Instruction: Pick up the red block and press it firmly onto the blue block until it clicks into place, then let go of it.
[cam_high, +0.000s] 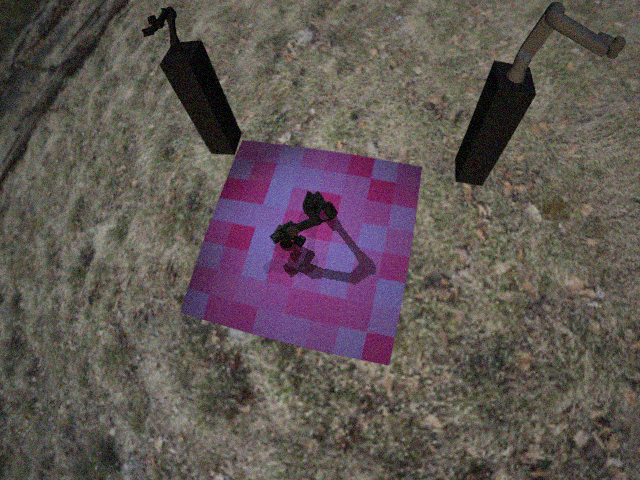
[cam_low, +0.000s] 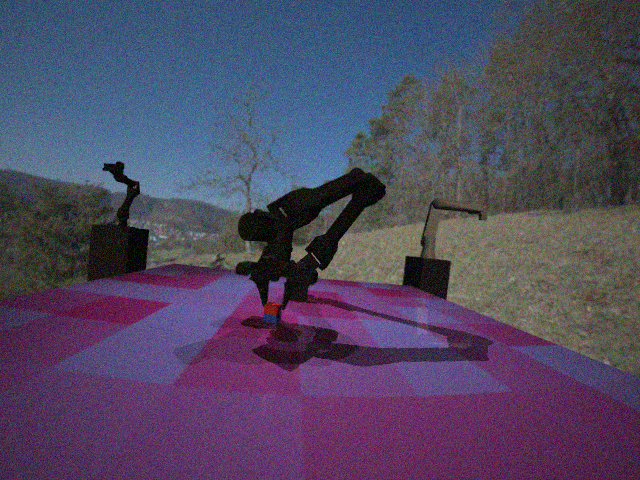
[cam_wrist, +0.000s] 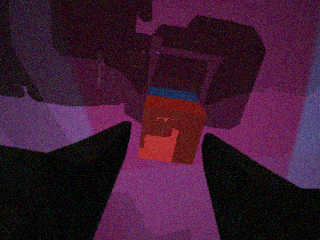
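The small red cube-shaped block (cam_low: 272, 310) (cam_wrist: 172, 132) sits on the small blue block (cam_low: 271, 319) (cam_wrist: 173, 93), left of the exterior frame's centre, on the pink-and-violet checkered surface (cam_high: 351, 315) (cam_low: 310, 439) (cam_wrist: 145, 195). The black gripper's fingers (cam_low: 262, 294) stand partly open around the red block, gaps showing either side, holding nothing.

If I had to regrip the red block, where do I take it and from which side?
From above, jaws of the gripper across the two opposite upright sides they now flank. The red block is box-shaped, with flat sides, and sits on the blue block, so keep the fingertips high.
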